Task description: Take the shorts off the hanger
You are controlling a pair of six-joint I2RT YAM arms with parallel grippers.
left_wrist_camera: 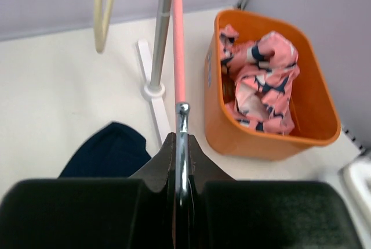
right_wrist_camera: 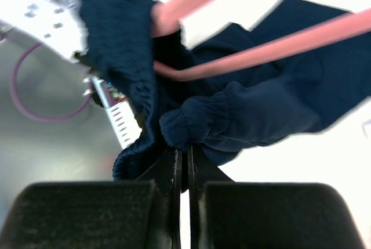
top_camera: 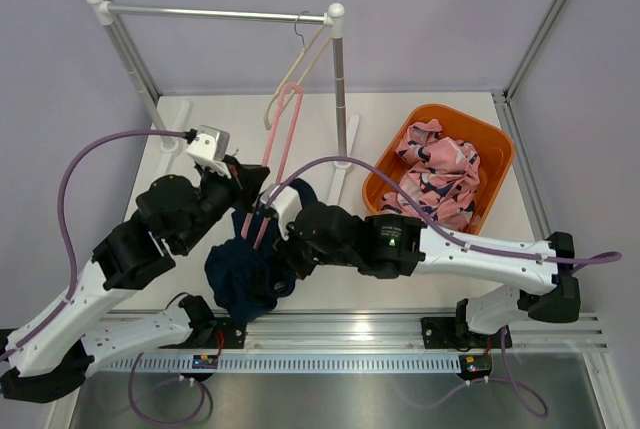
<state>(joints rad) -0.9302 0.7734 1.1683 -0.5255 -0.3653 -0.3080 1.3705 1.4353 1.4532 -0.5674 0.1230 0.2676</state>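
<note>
left gripper (left_wrist_camera: 182, 144) clamped on pink hanger (left_wrist_camera: 177, 40) | right gripper (right_wrist_camera: 184, 156) pinching waistband (right_wrist_camera: 194, 122) of navy shorts (right_wrist_camera: 272, 109), near centre, looped on hanger | patterned shorts (top_camera: 440, 174) in orange tub (top_camera: 503, 144), right | risk: waistband snags hanger end, pinch slips

Overhead camera looks down; both close wrist cameras share the pink hanger (left_wrist_camera: 178, 40).
</note>
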